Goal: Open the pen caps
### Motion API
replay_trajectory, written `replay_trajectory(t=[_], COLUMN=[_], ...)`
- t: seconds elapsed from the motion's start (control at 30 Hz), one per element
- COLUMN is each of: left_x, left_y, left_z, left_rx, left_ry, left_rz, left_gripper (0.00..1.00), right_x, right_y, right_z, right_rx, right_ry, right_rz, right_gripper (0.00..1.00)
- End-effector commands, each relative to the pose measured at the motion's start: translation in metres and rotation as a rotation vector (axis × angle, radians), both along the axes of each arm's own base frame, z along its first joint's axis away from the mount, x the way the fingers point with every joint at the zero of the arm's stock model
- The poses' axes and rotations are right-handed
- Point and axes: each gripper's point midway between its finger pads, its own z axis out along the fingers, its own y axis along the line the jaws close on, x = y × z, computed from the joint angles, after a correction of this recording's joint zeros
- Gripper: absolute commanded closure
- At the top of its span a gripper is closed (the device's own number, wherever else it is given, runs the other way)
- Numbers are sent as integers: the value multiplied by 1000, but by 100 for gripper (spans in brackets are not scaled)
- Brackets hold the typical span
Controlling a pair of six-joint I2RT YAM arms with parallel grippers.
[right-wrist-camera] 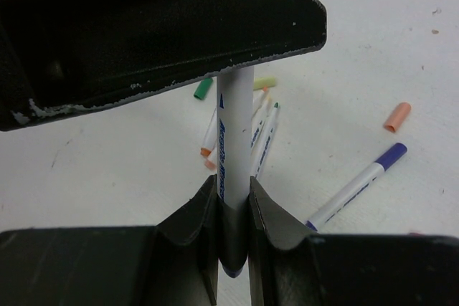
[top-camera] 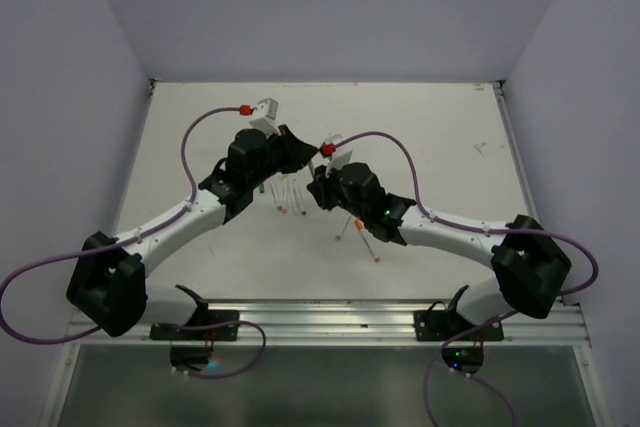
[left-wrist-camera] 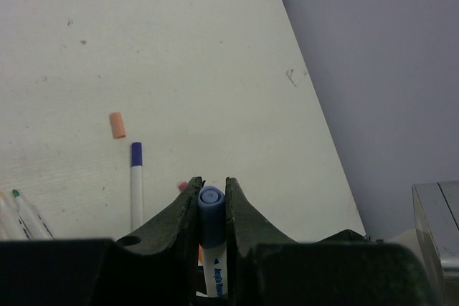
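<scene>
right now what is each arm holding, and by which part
One pen: left fingers clamp its blue cap, right fingers clamp the white barrel near its other end.

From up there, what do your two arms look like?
The left arm and right arm are white tubes with chunky black joints. A purple cable with a red connector loops along each. The fingers are dark, tapered wedges.

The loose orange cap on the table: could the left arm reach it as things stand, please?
Probably not yet: the orange cap lies in the open, but the left gripper is shut on the blue-capped pen, whose barrel the right gripper also holds.
</scene>
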Motion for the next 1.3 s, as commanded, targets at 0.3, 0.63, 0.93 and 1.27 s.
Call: replay_trajectory(t=[0.3,0.63,0.93,1.27], left_x=[-22,-26,-31,-31], left_y=[-40,-42,-37,-31], left_z=[39,35,32,30], left_rx=[-26,-16,-46,-31], left_ry=[-138,-126,-108,-114], left_rz=[-235,-260,-237,-217], left_gripper=[100,100,100,100], right_x=[-7,-3,1,2], right_y=[16,8,-3,-7], right_z=[16,21,28,34], right_rx=[24,14,28,40], right_ry=[-4,-28,-47,-56], right_rz=[63,22,-35,-53], right_gripper=[76,72,69,68])
